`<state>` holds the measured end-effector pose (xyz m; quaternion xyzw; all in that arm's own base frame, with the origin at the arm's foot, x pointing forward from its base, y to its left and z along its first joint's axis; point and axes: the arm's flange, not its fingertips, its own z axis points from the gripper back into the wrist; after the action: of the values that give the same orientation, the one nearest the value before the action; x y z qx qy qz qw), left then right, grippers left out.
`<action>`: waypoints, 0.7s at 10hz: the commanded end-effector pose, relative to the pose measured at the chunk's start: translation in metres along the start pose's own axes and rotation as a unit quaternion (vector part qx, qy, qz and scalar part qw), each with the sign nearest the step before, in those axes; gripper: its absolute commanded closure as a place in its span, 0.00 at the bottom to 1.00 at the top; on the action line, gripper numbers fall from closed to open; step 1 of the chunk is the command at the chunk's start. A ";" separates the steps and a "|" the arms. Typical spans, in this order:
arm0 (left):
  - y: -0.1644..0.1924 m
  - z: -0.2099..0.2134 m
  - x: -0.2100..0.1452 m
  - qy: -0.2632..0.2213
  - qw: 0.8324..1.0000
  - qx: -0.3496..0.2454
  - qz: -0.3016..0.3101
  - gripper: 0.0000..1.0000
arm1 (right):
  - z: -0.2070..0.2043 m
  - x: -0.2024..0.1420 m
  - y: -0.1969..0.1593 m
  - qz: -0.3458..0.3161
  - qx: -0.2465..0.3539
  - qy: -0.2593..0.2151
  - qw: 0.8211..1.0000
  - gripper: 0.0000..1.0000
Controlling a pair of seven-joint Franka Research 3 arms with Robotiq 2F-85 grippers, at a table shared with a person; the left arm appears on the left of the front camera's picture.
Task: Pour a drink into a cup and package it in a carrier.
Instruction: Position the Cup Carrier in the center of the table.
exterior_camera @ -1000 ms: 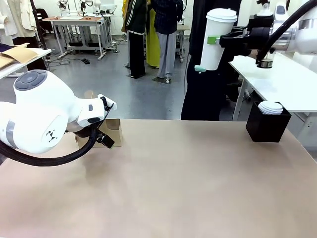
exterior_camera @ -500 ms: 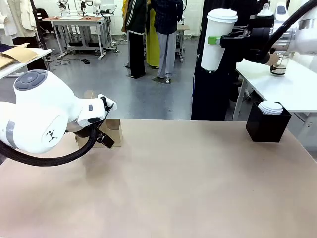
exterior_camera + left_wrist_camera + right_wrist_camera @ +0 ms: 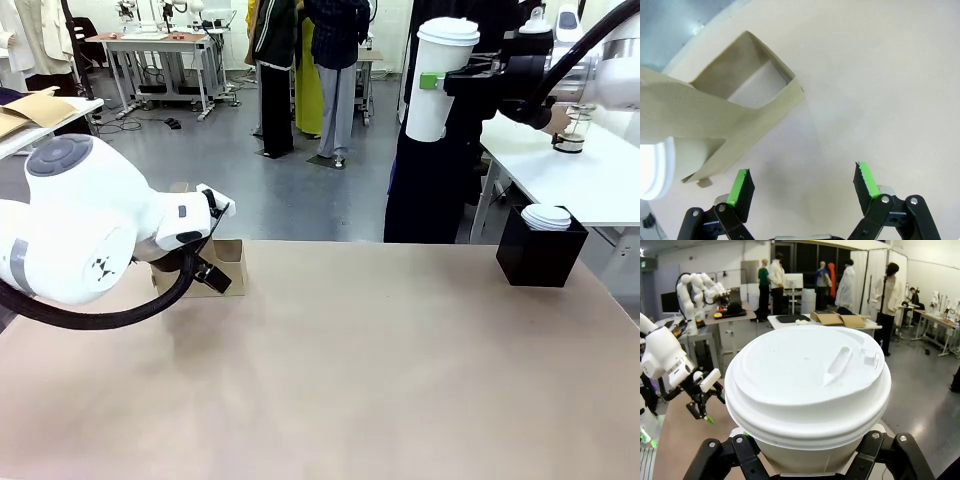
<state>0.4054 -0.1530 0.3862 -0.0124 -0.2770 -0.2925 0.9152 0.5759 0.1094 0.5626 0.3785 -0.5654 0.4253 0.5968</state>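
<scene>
White lids (image 3: 547, 216) sit stacked in the black box (image 3: 540, 262). Our right gripper (image 3: 438, 82) pinches the tall white lidded cup (image 3: 430, 115) high at far right. Our left gripper (image 3: 802, 182) hangs spread beside the brown carrier (image 3: 747, 112).

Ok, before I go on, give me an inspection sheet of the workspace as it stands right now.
Surface: tan table, no spills seen.
Job's things: lidded white cup held high above the far edge; brown carrier at the far left; glass carafe on the white side table, a person's hand on it.
Clutter: black box holding stacked white lids, far right.
Hands: left hand open, low over bare table beside the carrier; right hand shut on the cup.
Cables: black hose looped under the left arm.
Surroundings: clothed mannequins standing farther back.
</scene>
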 end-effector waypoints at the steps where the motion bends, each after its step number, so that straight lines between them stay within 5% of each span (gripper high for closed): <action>1: 0.012 0.051 0.022 0.003 1.000 0.000 0.028 0.00 | -0.001 0.003 0.000 0.012 -0.008 -0.005 1.000 0.19; 4: 0.039 0.109 0.056 0.037 0.995 -0.006 0.093 0.00 | -0.001 0.003 0.000 0.012 -0.008 -0.005 1.000 0.19; 7: 0.075 0.114 0.099 0.086 0.984 0.011 0.157 0.00 | -0.001 0.003 0.000 0.012 -0.008 -0.005 1.000 0.19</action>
<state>0.4336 -0.1077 0.5440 -0.0268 -0.2124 -0.1720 0.9616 0.5760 0.1093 0.5627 0.3783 -0.5655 0.4253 0.5968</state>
